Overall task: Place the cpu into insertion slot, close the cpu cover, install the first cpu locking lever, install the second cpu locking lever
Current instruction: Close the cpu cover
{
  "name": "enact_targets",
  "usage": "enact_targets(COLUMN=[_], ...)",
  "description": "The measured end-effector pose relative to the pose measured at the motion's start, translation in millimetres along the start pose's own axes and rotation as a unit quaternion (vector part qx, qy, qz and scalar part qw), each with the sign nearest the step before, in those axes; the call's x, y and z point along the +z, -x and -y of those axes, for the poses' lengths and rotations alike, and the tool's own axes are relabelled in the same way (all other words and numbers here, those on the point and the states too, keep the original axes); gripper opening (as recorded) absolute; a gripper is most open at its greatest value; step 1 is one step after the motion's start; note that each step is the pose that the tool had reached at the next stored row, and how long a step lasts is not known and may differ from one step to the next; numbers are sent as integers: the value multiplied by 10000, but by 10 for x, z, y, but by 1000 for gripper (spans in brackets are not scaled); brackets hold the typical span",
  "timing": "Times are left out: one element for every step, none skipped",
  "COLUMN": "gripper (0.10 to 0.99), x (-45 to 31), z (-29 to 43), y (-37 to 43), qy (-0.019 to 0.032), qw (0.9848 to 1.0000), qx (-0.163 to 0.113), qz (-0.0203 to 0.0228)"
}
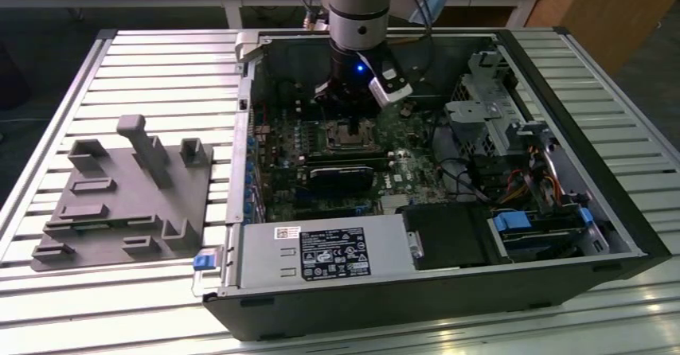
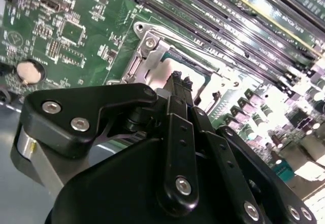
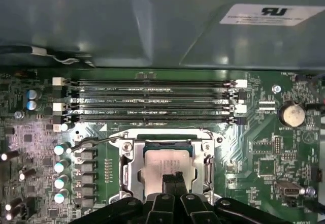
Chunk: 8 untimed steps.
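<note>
Black two-finger gripper, tips pinched together on nothing, hangs just over the small square silvery-tan cpu. The cpu is seated in the socket on the green motherboard. Thin grey metal cpu cover appears down around it. Pinched tips likely serve as a pusher.

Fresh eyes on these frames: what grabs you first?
The open PC case on the slatted table stands out first, with the arm reaching down into it. In the first wrist view the shut gripper hangs right over the cpu, which is framed by the cover. A grey fixture plate lies on the exterior view's left of the case.
</note>
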<state>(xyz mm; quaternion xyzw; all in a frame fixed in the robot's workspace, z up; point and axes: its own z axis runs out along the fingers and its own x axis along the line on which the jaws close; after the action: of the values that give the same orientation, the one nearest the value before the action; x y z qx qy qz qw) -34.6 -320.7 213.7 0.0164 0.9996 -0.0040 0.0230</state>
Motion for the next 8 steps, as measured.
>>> enact_targets(gripper=[106, 106, 106, 106, 106, 106, 106, 106], x=[2, 4, 6, 6, 6, 6, 7, 7], z=[0, 0, 0, 1, 1, 1, 0, 0], y=[0, 0, -1, -1, -1, -1, -1, -1], qy=[-5, -9, -13, -17, -17, -17, -16, -16], qw=[10000, 9998, 9996, 9994, 9994, 9994, 9994, 9994], qx=[97, 186, 270, 332, 343, 344, 345, 345], qz=[-1, -2, -2, -3, -3, -3, -3, -3])
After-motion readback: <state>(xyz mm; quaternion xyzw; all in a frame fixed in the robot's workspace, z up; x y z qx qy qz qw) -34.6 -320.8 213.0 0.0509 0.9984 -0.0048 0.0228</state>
